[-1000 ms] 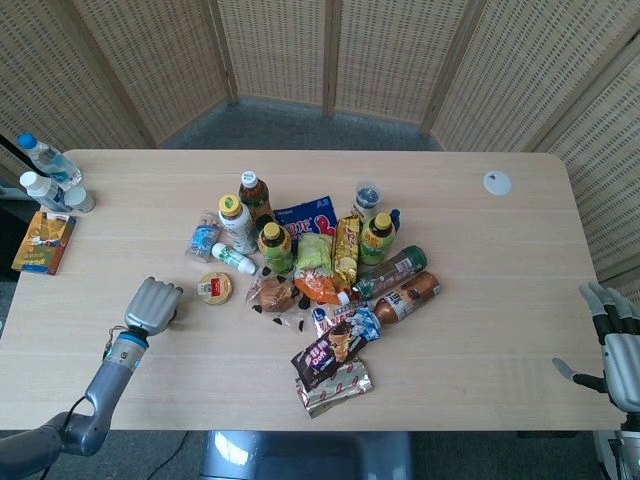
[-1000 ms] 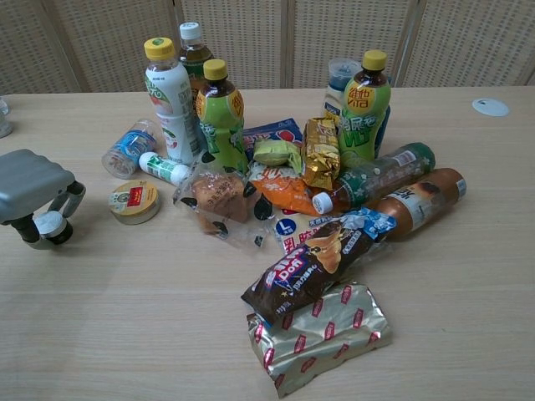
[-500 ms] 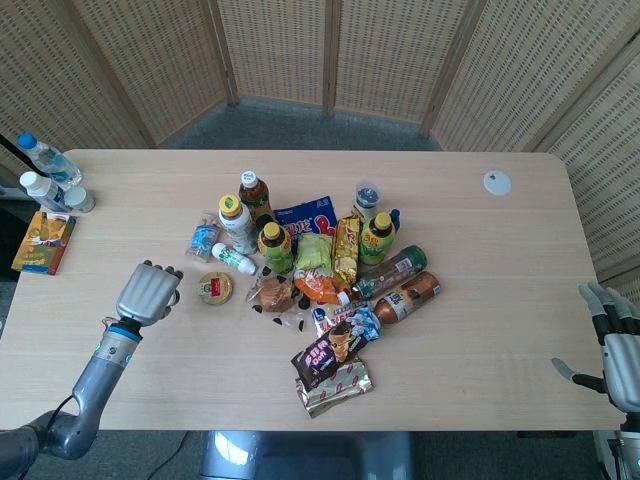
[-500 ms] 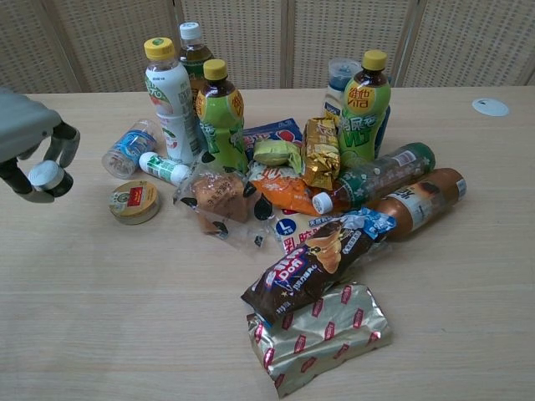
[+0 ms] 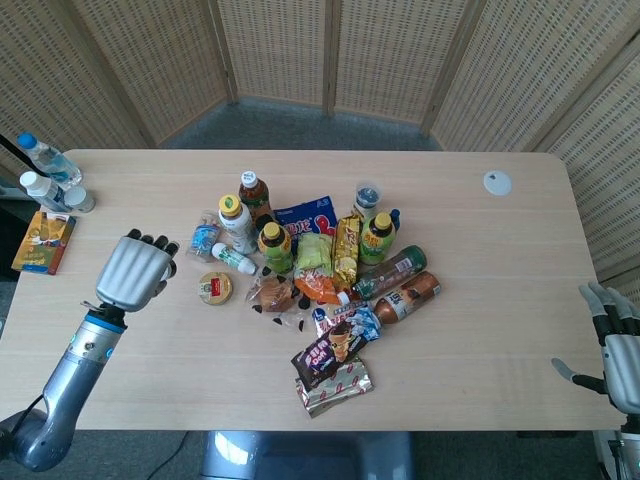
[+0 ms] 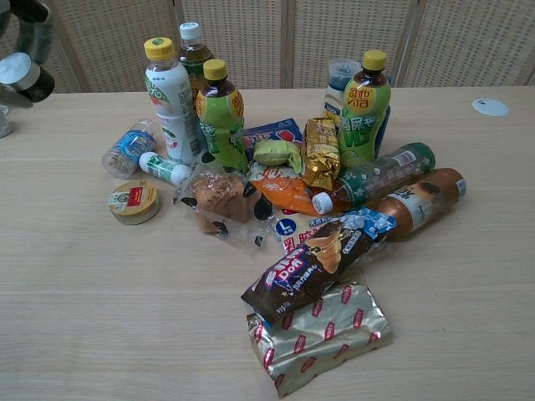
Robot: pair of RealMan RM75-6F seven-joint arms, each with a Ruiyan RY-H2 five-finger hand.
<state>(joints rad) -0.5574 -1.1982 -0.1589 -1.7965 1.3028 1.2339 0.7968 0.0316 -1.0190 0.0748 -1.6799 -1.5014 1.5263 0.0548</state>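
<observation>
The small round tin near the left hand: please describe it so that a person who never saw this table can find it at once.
On the wooden table, find the pile of bottles and snack packets in the middle. At the pile's left edge, towards the raised left hand, the round tin lies flat and apart. It alone is a low gold disc with a red label on its lid.

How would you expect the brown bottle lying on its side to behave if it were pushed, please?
The brown bottle would probably roll, being round and lying flat. It looks full, so likely heavy. The chip bag leaning against it might slow it.
</observation>
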